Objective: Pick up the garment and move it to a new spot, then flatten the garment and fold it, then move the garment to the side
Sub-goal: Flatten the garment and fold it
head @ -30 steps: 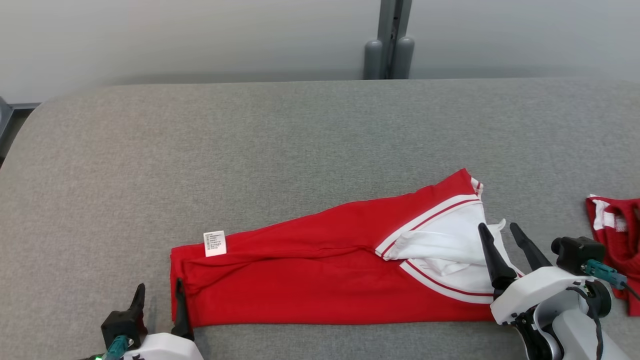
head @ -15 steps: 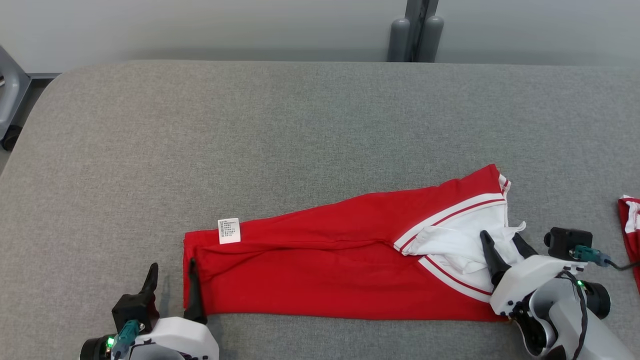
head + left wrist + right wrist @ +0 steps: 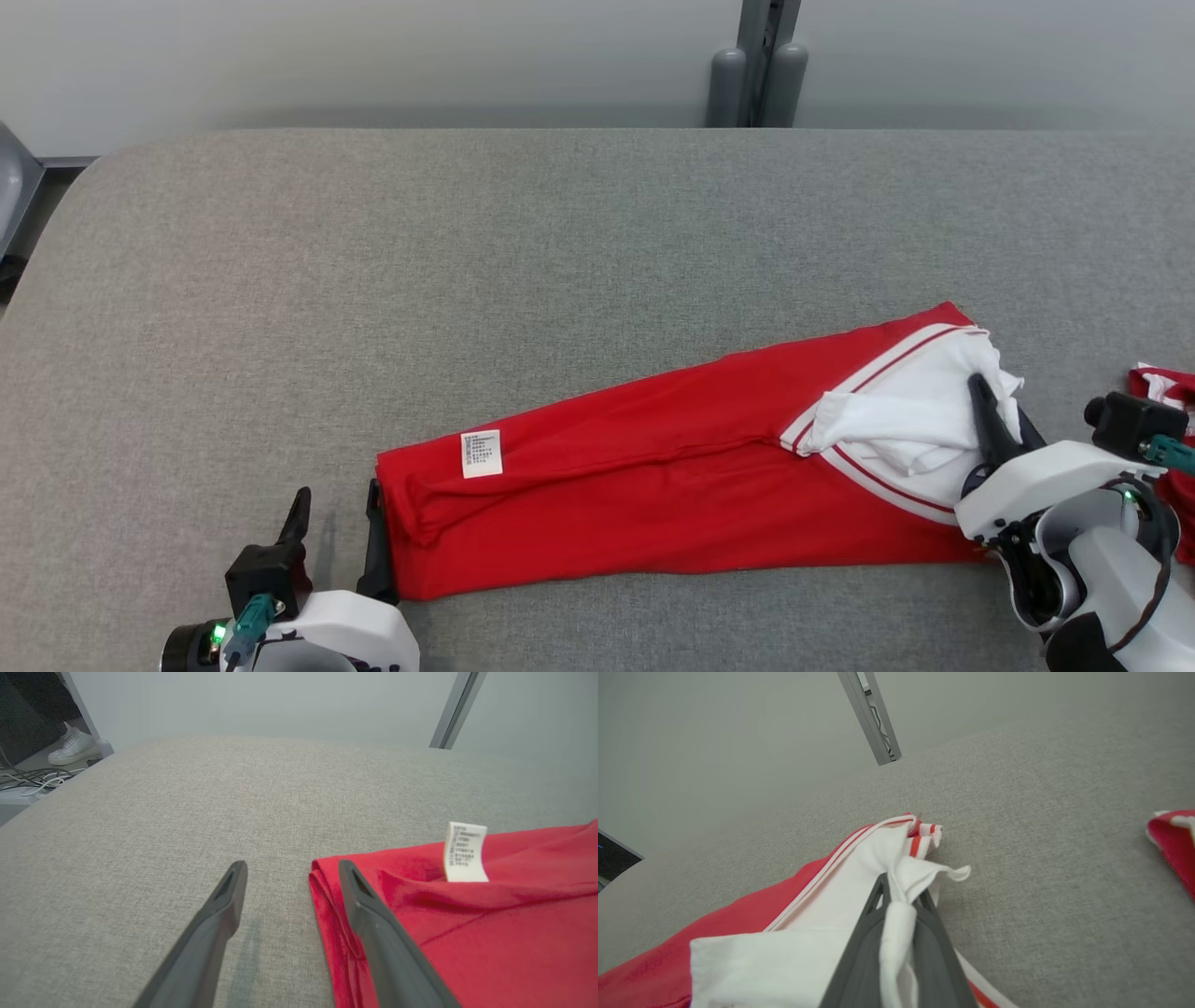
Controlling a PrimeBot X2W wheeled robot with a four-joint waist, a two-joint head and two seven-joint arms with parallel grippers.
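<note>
Red garment (image 3: 653, 485) in right gripper (image 3: 995, 403)

Grey fabric tabletop (image 3: 467, 233) w/ red garment (image 3: 653, 485) folded lengthwise on it; 2nd red top (image 3: 1176, 842) at right edge.

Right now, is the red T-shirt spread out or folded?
Folded: the garment lies as a narrow red band, white sleeve bunched at one end, the right gripper shut on it.

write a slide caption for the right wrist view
The right gripper shut on a fold of white sleeve of the garment, which lies on the grey surface; a second red cloth at right.
</note>
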